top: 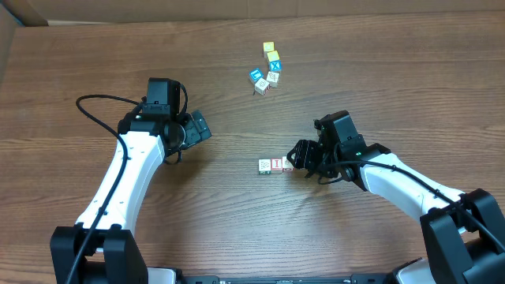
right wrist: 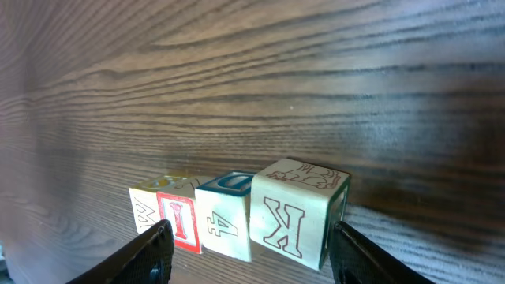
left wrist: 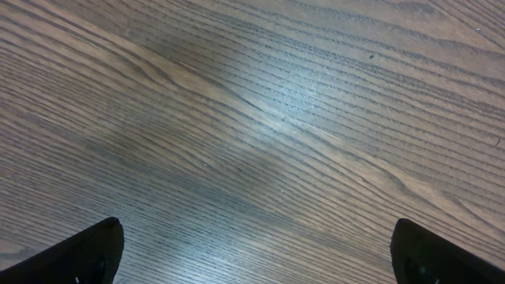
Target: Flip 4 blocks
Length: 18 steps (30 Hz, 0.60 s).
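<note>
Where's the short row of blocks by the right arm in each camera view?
Overhead: the row of blocks lies just below centre, directly left of the right gripper.
Left wrist: not in it, only bare table.
Right wrist: bottom centre, the K block nearest, framed by the jaws.
Shared landmark: the right gripper, seen in the overhead and right wrist views.

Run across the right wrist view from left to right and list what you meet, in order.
Dark finger → pale lettered block → block with the red I → block with the 4 → block with the K → other dark finger.
</note>
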### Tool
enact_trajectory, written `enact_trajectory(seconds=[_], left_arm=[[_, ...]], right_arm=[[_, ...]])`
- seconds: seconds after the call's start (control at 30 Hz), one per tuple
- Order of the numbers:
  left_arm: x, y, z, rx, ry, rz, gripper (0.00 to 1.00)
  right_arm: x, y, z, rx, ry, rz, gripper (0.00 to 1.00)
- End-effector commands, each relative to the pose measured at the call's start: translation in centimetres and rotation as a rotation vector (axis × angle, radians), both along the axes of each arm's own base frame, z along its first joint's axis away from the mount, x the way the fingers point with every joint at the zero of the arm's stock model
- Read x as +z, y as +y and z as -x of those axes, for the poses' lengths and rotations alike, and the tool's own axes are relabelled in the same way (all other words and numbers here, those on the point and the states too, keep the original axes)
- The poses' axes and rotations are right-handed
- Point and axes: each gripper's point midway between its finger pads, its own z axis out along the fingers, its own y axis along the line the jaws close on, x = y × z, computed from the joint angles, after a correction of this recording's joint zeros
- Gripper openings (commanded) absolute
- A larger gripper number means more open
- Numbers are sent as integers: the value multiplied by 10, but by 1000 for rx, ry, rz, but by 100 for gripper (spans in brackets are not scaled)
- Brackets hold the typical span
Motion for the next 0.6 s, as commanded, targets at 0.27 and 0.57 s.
enact_trajectory(seconds=[0.27, 0.57], left_arm=[[4, 2, -3, 11, -12, -7, 100], [4, 2, -3, 11, -12, -7, 100]], right_arm=[[4, -5, -19, 28, -115, 36, 68], [48, -18, -53, 23, -155, 100, 44]])
